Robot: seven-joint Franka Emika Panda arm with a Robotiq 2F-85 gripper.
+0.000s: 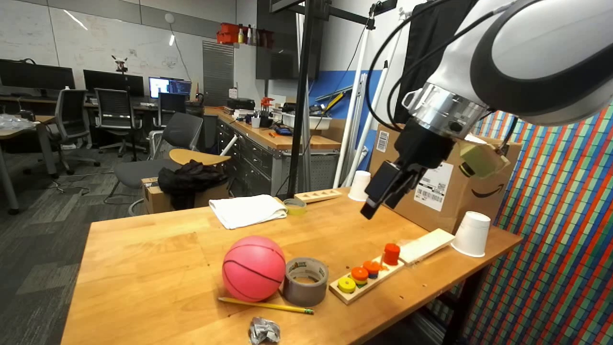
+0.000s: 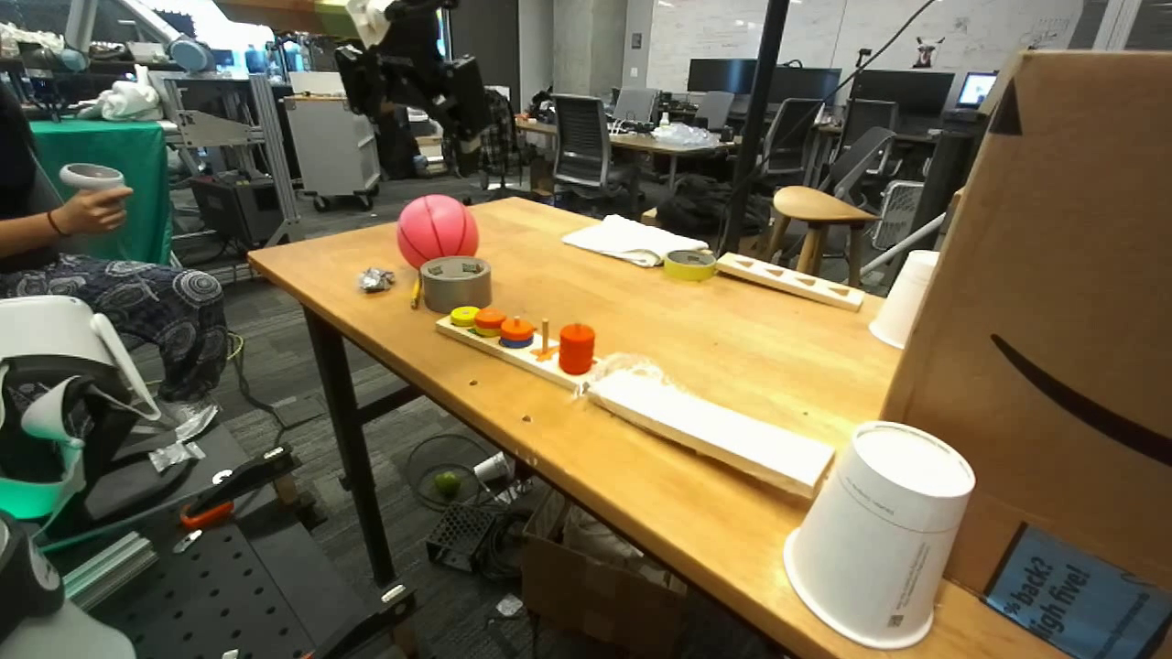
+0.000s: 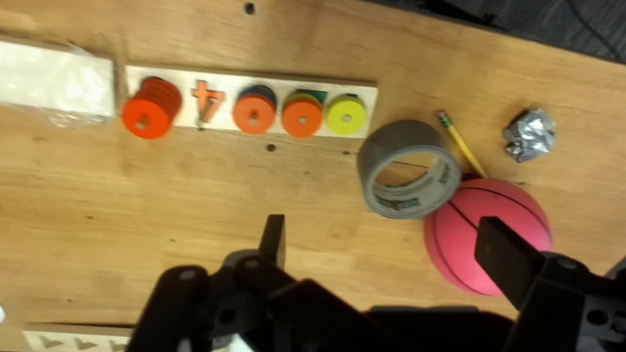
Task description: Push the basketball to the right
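The basketball (image 1: pixel 254 268) is a pinkish-red ball with dark seams, resting on the wooden table. It also shows in another exterior view (image 2: pixel 438 232) and at the lower right of the wrist view (image 3: pixel 452 244), partly covered by a finger. A grey tape roll (image 1: pixel 305 292) stands right beside it; whether they touch is not certain. The tape also shows in the wrist view (image 3: pixel 389 142). My gripper (image 1: pixel 380 207) hangs well above the table, apart from the ball. In the wrist view its jaws (image 3: pixel 381 234) are wide apart with nothing between them.
A pencil (image 1: pixel 268 304) lies by the ball, with crumpled foil (image 1: pixel 264 330) near it. A peg board (image 1: pixel 348 296) with coloured rings and a wrapped pale board (image 1: pixel 427 245) line the table's edge. White cups (image 1: pixel 471 235), a cardboard box (image 1: pixel 459 206) and a cloth (image 1: pixel 248 211) stand around.
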